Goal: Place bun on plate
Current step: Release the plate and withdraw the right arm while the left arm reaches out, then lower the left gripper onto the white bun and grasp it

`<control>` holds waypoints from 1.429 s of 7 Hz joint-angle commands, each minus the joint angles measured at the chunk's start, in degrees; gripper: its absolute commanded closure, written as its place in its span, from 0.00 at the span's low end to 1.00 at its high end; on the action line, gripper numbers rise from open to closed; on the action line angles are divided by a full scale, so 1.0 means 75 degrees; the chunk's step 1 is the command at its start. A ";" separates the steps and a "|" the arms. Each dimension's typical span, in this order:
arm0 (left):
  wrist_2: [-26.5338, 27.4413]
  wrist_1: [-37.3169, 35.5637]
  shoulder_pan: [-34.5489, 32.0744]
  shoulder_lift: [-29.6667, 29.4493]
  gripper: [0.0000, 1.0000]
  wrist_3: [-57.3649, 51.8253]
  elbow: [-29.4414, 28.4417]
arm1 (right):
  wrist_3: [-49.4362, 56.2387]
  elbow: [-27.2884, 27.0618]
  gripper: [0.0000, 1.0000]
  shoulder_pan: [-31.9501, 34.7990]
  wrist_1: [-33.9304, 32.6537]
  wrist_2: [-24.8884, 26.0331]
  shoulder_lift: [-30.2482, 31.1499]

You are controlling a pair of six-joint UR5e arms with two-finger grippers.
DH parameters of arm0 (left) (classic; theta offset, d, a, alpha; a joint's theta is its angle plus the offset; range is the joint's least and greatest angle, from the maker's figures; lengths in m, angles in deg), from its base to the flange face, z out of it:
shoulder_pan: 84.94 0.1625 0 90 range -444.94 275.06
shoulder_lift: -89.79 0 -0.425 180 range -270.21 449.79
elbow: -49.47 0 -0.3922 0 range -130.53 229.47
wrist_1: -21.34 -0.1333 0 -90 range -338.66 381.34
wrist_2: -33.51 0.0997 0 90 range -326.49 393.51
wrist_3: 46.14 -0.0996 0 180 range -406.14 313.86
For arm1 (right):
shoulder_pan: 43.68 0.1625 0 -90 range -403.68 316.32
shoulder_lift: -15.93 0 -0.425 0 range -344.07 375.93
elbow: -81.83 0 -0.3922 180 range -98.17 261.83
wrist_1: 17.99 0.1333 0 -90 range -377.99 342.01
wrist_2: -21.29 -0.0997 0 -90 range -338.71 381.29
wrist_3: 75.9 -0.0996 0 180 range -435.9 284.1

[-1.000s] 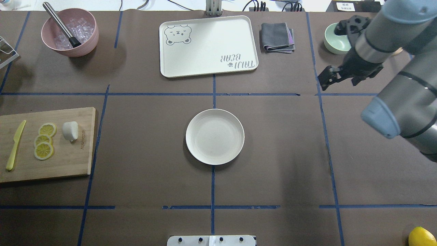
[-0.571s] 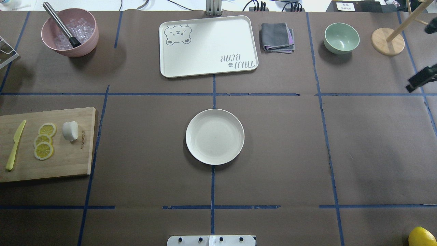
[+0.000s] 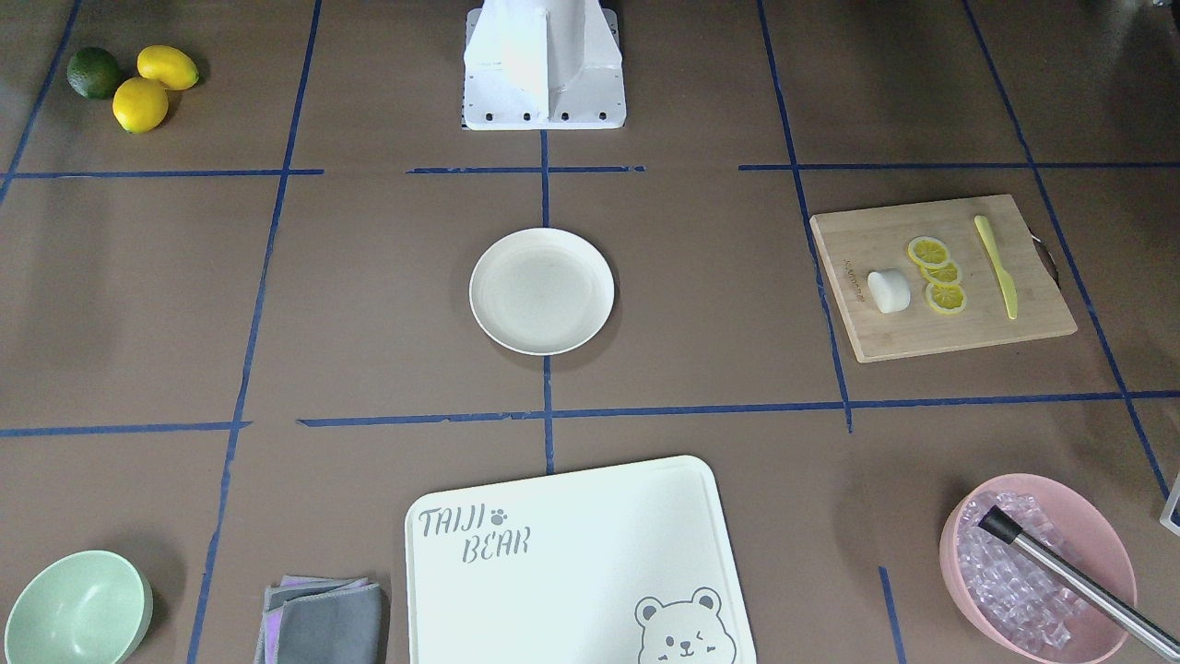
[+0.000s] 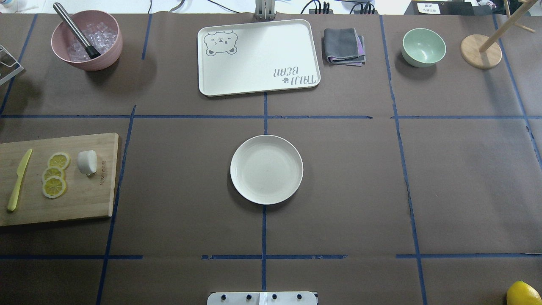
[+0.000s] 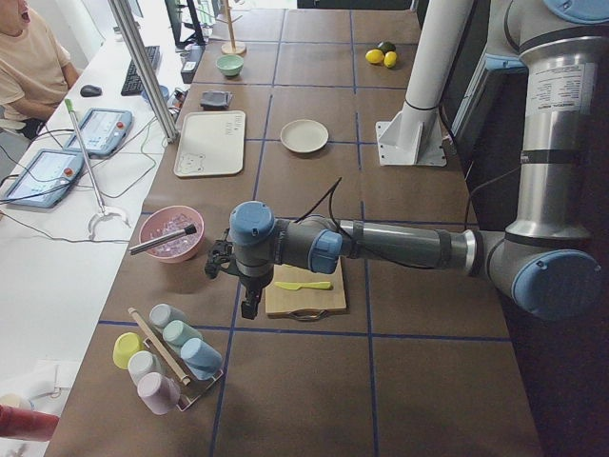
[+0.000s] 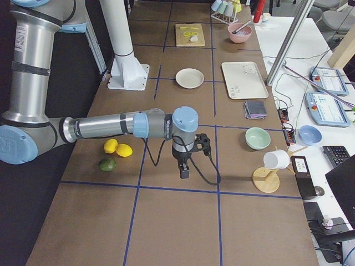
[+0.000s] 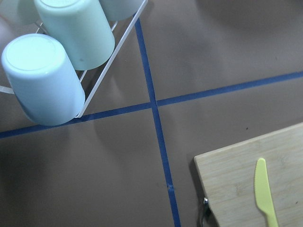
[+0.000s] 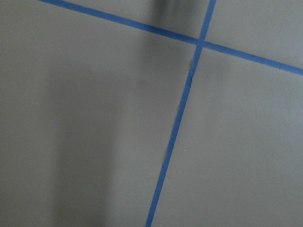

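The bun, a small white stubby lump, lies on the wooden cutting board at the table's left, beside the lemon slices. The cream-white plate sits bare at the table's centre, far from the bun. No gripper shows in the overhead or front views. In the exterior left view my left gripper hangs off the board's outer end; it is open. In the exterior right view my right gripper hangs low over bare table near the lemons; it is open too.
A pink bowl of ice with a metal tool, a bear tray, a folded cloth, a mint bowl and a wooden stand line the far edge. A yellow knife lies on the board. A cup rack stands beyond the board.
My right arm, over the mint bowl a second ago, has swung out of the overhead view to the right. Bun and plate have not moved.
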 commanded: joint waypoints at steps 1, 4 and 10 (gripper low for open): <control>-0.0369 0.1086 0.1500 -0.0111 0.00 0.1467 0.0272 | -0.0170 0.0072 0.00 0.0095 0.0457 -0.0038 0.0325; 0.1344 0.1087 0.3625 -0.0626 0.00 0.5009 0.0848 | -0.0170 0.0060 0.00 0.0095 0.0457 -0.0038 0.0325; 0.1974 0.1192 0.5108 -0.0874 0.00 0.6225 0.0286 | -0.0158 0.0037 0.00 0.0095 0.0469 -0.0050 0.0325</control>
